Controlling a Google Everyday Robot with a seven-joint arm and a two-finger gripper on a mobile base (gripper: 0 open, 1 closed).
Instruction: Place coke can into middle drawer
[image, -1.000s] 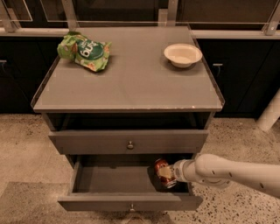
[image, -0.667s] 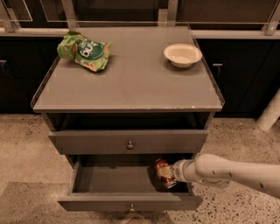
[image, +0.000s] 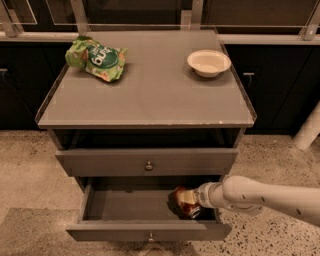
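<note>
Our hand (image: 201, 196) sits inside the open drawer (image: 120, 206), at its right end, close against the can (image: 185, 201); we cannot tell whether it clasps it. With the can already inside, we judge only withdrawal remains.

My arm (image: 280, 201) comes in from the lower right, a white forearm lying nearly level and reaching to the left. It swells into a rounded wrist joint (image: 236, 192), which hangs by the right front corner of the open middle drawer (image: 125, 206). Past a short pale collar, my gripper (image: 195, 201) sits low inside that drawer at its right end, right up against the coke can (image: 184, 196).
</note>
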